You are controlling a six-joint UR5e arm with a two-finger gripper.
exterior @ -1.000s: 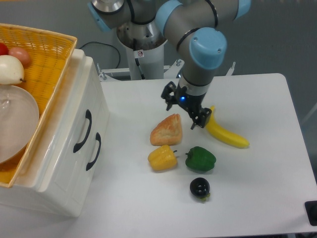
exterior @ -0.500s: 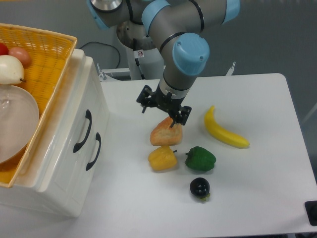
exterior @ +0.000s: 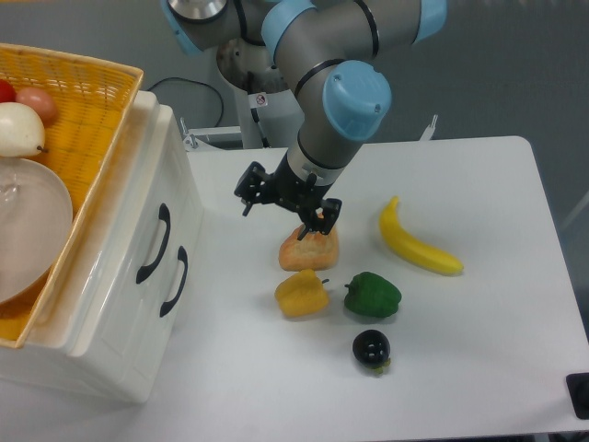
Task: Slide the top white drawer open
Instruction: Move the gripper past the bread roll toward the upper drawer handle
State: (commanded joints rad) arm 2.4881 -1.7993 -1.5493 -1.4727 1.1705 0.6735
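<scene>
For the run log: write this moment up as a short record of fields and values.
gripper: open, empty, above the table between cabinet and food
top white drawer: shut, handle untouched
lower drawer handle: untouched
yellow wicker basket: on top of the cabinet
on table: croissant, banana, yellow pepper, green pepper, dark round fruit

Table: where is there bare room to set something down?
Bare table lies right of the banana, along the front edge below the black fruit, and between the drawers and the yellow pepper. The middle, around the bread and green pepper, is crowded.
</scene>
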